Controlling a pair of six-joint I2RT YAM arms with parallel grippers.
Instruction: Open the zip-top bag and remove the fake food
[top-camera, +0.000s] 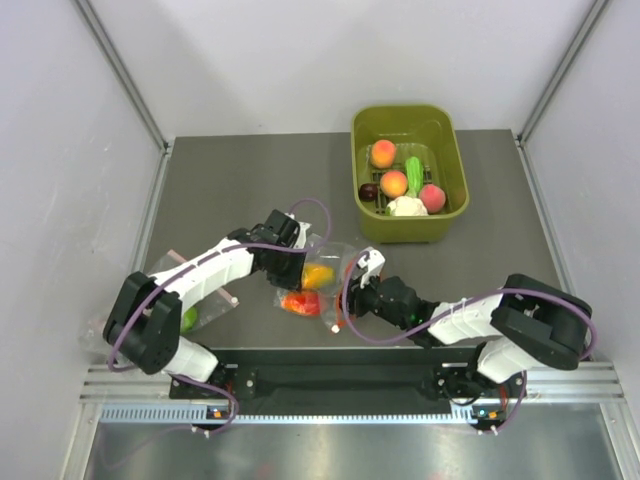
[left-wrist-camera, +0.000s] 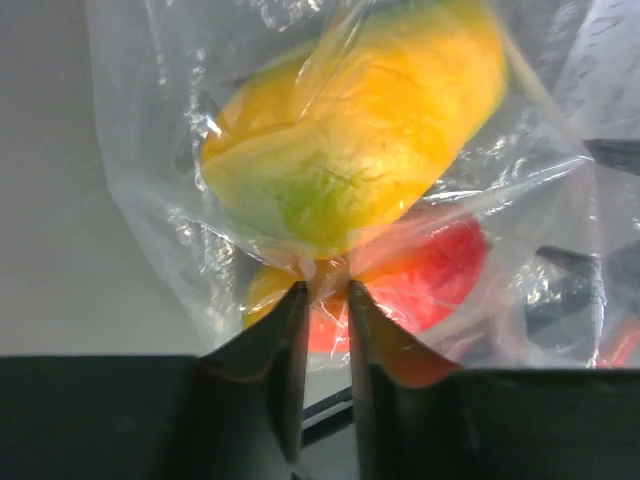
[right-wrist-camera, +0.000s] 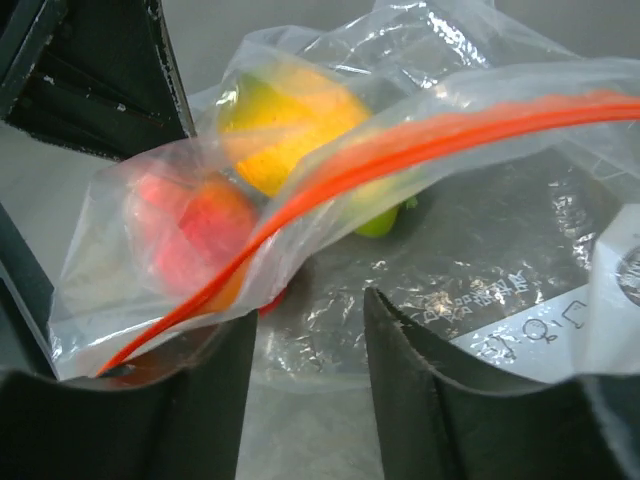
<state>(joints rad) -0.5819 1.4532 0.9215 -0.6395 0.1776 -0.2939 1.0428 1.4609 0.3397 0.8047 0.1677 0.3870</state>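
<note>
The zip-top bag lies crumpled mid-table between both arms, its orange-red strip running across the right wrist view. Inside it are fake food pieces: a yellow-orange piece, a glossy red piece and a bit of green. My left gripper is pinched on a fold of the bag's plastic just under the yellow piece. The jaws of my right gripper stand apart at the bag's mouth, the strip edge draped over the left finger. In the overhead view the left gripper and the right gripper flank the bag.
A green bin at the back right holds peaches, a green oblong piece, a white cauliflower and a dark plum. A second clear bag with a pale pink strip lies under the left arm.
</note>
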